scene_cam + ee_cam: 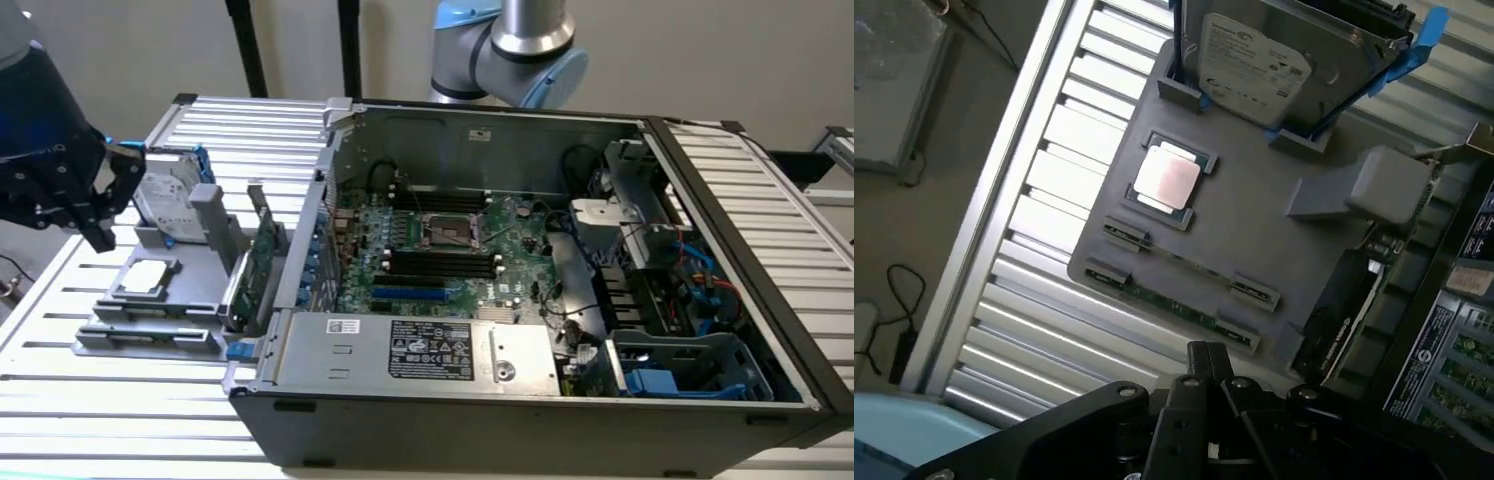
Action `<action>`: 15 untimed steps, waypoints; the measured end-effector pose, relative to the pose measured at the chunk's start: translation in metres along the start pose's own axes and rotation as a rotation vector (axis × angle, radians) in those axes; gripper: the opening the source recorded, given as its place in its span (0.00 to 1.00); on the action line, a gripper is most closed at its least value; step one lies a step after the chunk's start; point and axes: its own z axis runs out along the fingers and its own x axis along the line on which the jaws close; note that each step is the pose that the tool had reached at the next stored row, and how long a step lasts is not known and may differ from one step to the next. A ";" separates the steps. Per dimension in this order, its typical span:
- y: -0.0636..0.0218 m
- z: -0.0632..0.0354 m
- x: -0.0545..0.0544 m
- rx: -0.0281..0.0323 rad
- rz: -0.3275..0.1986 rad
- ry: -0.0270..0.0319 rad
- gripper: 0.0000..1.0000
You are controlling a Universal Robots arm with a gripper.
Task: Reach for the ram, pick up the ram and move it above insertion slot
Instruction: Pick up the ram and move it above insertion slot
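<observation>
**Op:** At nine o'clock from the open computer case (481,130) in the exterior view, my gripper (83,205) hangs by the gray holder (180,275).

**Obs:** Ram?

**Op:** The ram (1179,306) sits in the holder's clips, not yet lifted. Jaw state: shut, empty.

**Obs:** Handling?

**Op:** I judge it light, stiff, fragile. Take the long edges mid-length, off the chips. The insertion slot (434,262) lies at three o'clock from the holder.

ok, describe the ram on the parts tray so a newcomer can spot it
Beside the open computer case sits a gray parts tray carrying a hard drive and a square silver CPU. The ram is the long, thin green strip held between small gray clips along the tray's edge beyond the CPU, far slimmer than anything else there.
</observation>
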 end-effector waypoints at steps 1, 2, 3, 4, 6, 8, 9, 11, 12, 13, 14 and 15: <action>0.0000 0.0000 0.000 0.0002 -0.019 0.0006 0.11; 0.0000 0.0000 0.000 0.0004 -0.036 0.0013 0.11; 0.0000 0.0000 0.000 0.0006 -0.054 0.0019 0.11; 0.0000 0.0000 0.000 0.0008 -0.072 0.0025 0.11; 0.0000 0.0000 0.000 0.0012 -0.109 0.0039 0.11; 0.0000 0.0002 0.000 0.0014 -0.146 0.0050 0.11; 0.0000 0.0002 0.000 0.0016 -0.163 0.0057 0.11; 0.0000 0.0003 0.000 0.0019 -0.200 0.0069 0.11; 0.0000 0.0004 0.000 0.0020 -0.218 0.0075 0.11; 0.0000 0.0005 0.000 0.0021 -0.236 0.0080 0.11; 0.0000 0.0006 0.000 0.0023 -0.254 0.0087 0.11; 0.0000 0.0007 0.000 0.0024 -0.273 0.0093 0.11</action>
